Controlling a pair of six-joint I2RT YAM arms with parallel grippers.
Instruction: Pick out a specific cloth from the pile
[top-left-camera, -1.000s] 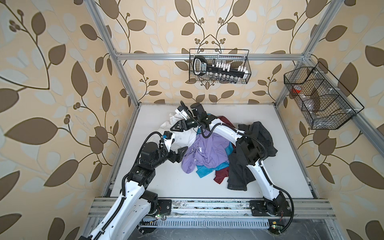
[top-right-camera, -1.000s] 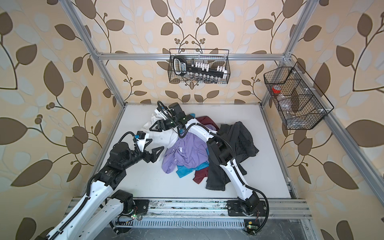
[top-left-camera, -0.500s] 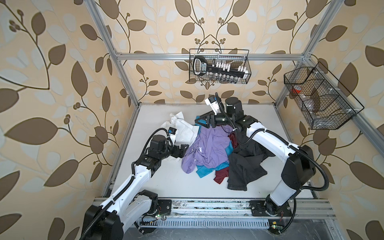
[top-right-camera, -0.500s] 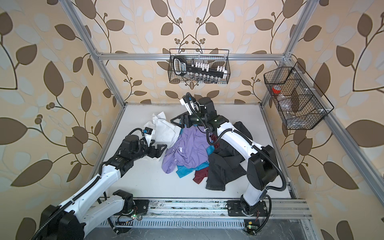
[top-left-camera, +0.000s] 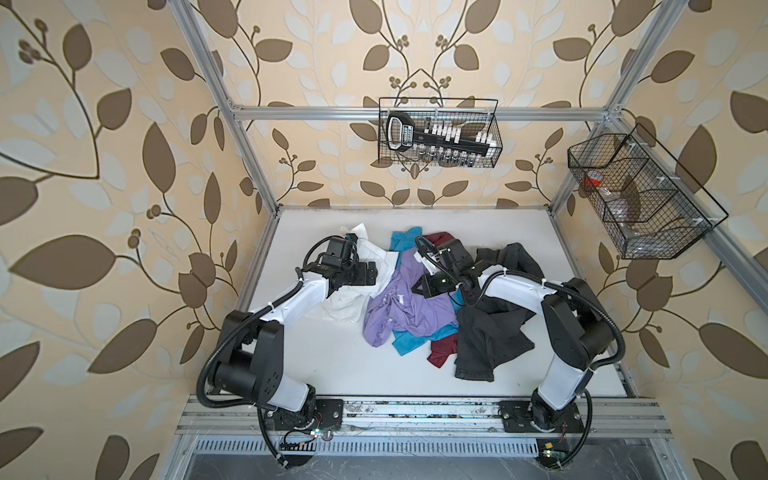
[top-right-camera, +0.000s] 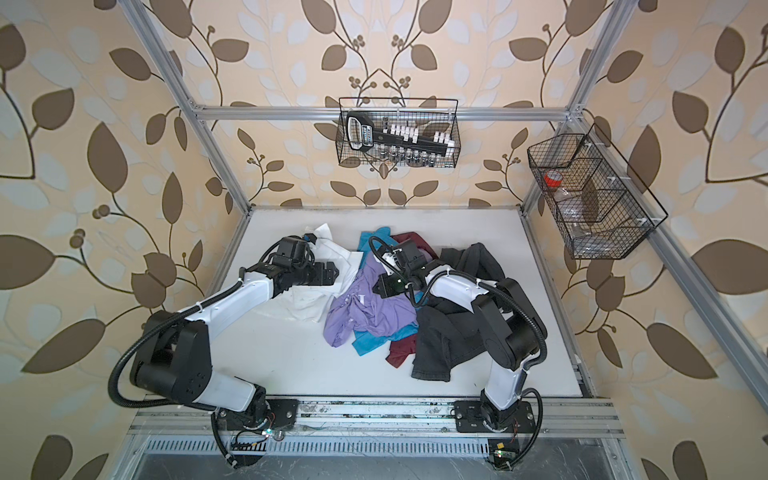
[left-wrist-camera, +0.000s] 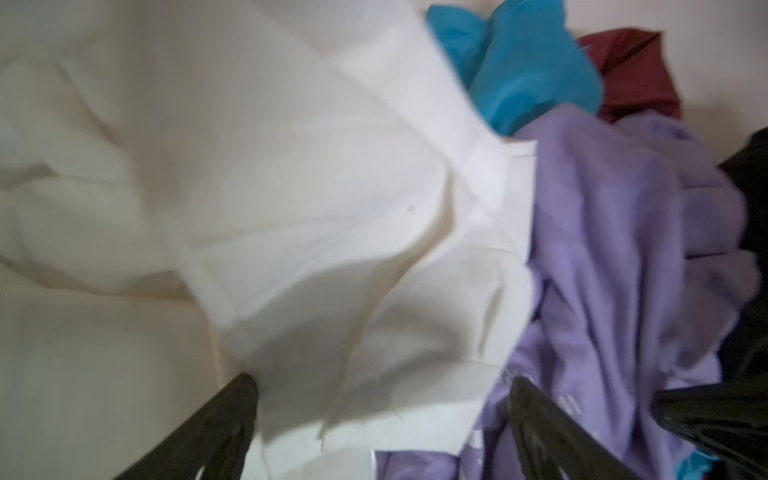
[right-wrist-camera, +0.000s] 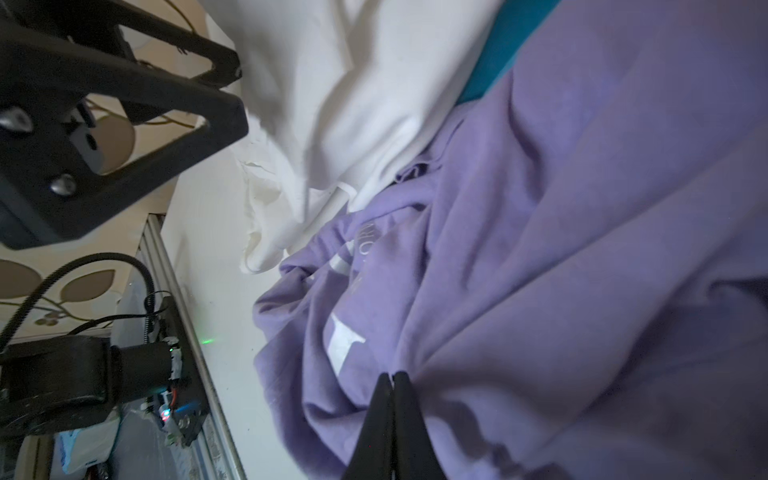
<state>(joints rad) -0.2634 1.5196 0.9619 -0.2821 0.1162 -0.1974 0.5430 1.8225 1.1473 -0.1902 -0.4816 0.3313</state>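
Item sought: white shirt (top-left-camera: 376, 252), crumpled on the tabletop (top-left-camera: 332, 365) at the left edge of the pile (top-left-camera: 419, 328), left of centre in both top views (top-right-camera: 309, 305). Right-hand margin touching the lilac shirt (top-left-camera: 399, 307); which overlaps which, not clear. Remainder of the white fabric lying on bare surface, partly hidden beneath the left arm (top-left-camera: 307, 291).

Left jaws: wide apart, holding nothing. Poised directly over the white shirt, with both fingertips (left-wrist-camera: 245, 386) close to the fabric. Contact not determinable owing to blur in the left wrist view.

Right jaws: closed tight, fingertips (right-wrist-camera: 392, 376) pressed together with no gap. Tips set against the lilac shirt near mid-pile, at a point where folds of the fabric gather. Cannot tell whether any cloth is nipped between them.

Rest of pile: turquoise garment (top-left-camera: 405, 241) showing at the far side and again below the lilac; maroon garment (top-left-camera: 442, 353) at the near edge; dark grey garment (top-left-camera: 486, 336) spread along the right side, under the right arm (top-left-camera: 519, 286).

Also noted: two wire baskets, one on the back wall (top-left-camera: 440, 137) and one at upper right (top-left-camera: 640, 195), both well apart from the pile.
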